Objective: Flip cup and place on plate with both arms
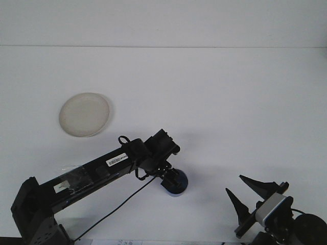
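A small blue cup (pixel 179 186) stands on the white table near the front centre, partly hidden by my left arm. My left gripper (pixel 170 178) is stretched out from the lower left and sits right at the cup's left side, touching or overlapping it. A round cream plate (pixel 84 114) lies flat at the middle left, well away from the cup. At the lower right corner my right gripper (pixel 233 184) stands open with nothing between its fingers, about a hand's width right of the cup.
The left arm's long link (pixel 87 173) lies low across the front left of the table, with a black cable (pixel 117 209) hanging under it. The table's far edge (pixel 163 47) meets a pale wall.
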Robot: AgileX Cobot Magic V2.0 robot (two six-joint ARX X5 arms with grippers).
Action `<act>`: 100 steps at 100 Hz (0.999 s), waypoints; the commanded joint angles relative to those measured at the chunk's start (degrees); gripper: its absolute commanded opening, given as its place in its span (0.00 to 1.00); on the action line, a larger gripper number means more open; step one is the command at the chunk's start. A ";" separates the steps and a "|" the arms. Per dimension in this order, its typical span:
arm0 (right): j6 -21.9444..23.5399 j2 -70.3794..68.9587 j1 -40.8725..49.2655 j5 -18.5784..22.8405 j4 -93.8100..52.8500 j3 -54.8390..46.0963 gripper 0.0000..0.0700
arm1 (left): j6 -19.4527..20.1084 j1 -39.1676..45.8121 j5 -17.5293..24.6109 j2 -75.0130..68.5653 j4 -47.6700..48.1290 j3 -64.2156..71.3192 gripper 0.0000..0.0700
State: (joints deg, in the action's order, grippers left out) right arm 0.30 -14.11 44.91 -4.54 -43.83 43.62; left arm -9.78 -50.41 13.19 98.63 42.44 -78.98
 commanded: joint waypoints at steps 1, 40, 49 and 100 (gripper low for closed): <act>-0.35 -0.15 0.46 -0.07 0.52 0.17 0.52 | 0.28 -1.11 -0.33 0.83 -0.07 -1.42 0.01; -0.33 -0.15 0.46 -0.04 0.50 0.17 0.52 | 4.63 -0.28 -5.79 -1.18 6.23 -8.15 0.01; -0.28 -0.15 0.46 -0.04 0.46 0.17 0.52 | 6.95 2.19 -8.90 -3.61 10.05 -11.13 0.01; -0.07 -0.17 0.46 -0.07 0.52 0.17 0.52 | 10.95 43.89 -16.59 -8.57 14.88 -19.15 0.01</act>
State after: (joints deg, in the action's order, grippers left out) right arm 0.25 -14.11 44.91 -4.56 -43.86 43.62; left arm 1.61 -10.37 -3.27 87.42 57.80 -97.27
